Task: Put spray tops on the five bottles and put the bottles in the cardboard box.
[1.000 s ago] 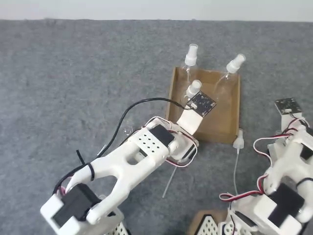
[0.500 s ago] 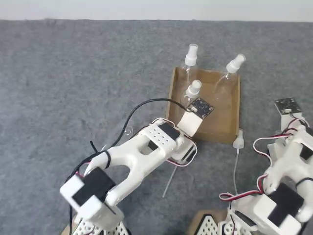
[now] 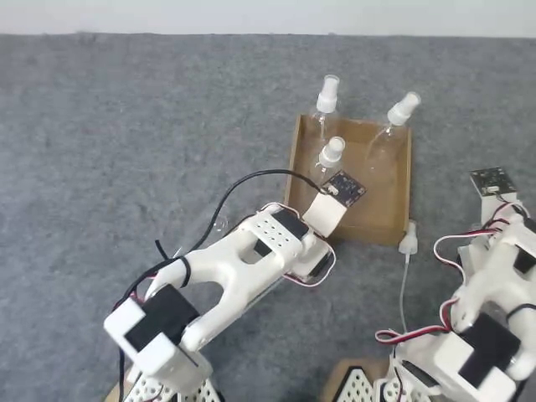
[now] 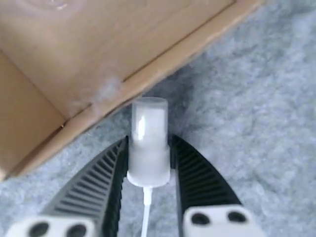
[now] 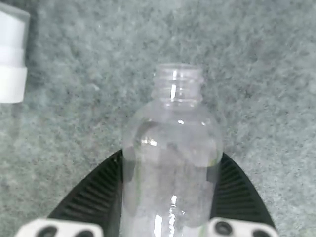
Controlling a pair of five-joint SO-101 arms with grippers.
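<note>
The cardboard box (image 3: 385, 205) holds three clear bottles with white spray tops (image 3: 332, 152), (image 3: 327, 92), (image 3: 404, 107). My left arm (image 3: 251, 260) stretches to the box's near left corner. In the left wrist view, my left gripper (image 4: 148, 143) is shut on a white spray top (image 4: 147, 148) with its thin tube (image 4: 145, 212) hanging down, just outside the box wall (image 4: 74, 59). My right gripper (image 5: 172, 158) is shut on an uncapped clear bottle (image 5: 173, 128). A loose spray top (image 3: 408, 243) (image 5: 12, 54) lies on the carpet by the box's near right corner.
Grey carpet covers the table. My right arm (image 3: 494, 276) stands at the right edge, wires looping around it. Something clear glints on the carpet beside the left arm (image 3: 219, 224); I cannot tell what it is. Open carpet lies to the left and far side.
The left arm's base and elbow swung right. The thin tube that lay on the carpet beside the left arm is gone from that spot. The right arm has not moved.
</note>
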